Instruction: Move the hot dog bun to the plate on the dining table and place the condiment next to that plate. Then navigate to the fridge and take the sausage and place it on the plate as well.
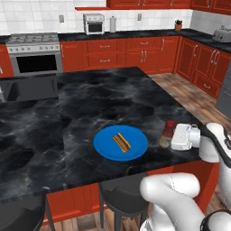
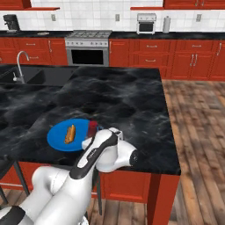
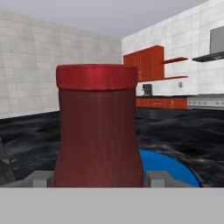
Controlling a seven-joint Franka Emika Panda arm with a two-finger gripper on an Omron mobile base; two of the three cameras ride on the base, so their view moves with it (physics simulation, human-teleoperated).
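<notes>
The blue plate (image 1: pixel 104 145) (image 2: pixel 56 139) lies near the front edge of the black marble dining table (image 1: pixel 90 99) (image 2: pixel 123 101), and the tan-orange hot dog bun (image 1: pixel 122 142) (image 2: pixel 69 134) rests on it. Just right of the plate, held up off the table, is the upright condiment (image 1: pixel 168 132) (image 2: pixel 92 128) (image 3: pixel 98 127), a bottle with a red cap and a brownish-red body. My gripper (image 1: pixel 173 138) (image 2: pixel 94 134) (image 3: pixel 99 179) reaches in level from the right and is shut on the bottle's lower body, one fingertip (image 3: pixel 42 179) on each side. The sausage and the fridge are out of view.
The table's front edge runs close to the bottle. Dark stools (image 1: pixel 122 198) stand under the front edge. A sink (image 2: pixel 26 77) is set into the table's left part. Red cabinets and a stove (image 1: pixel 34 54) line the far wall.
</notes>
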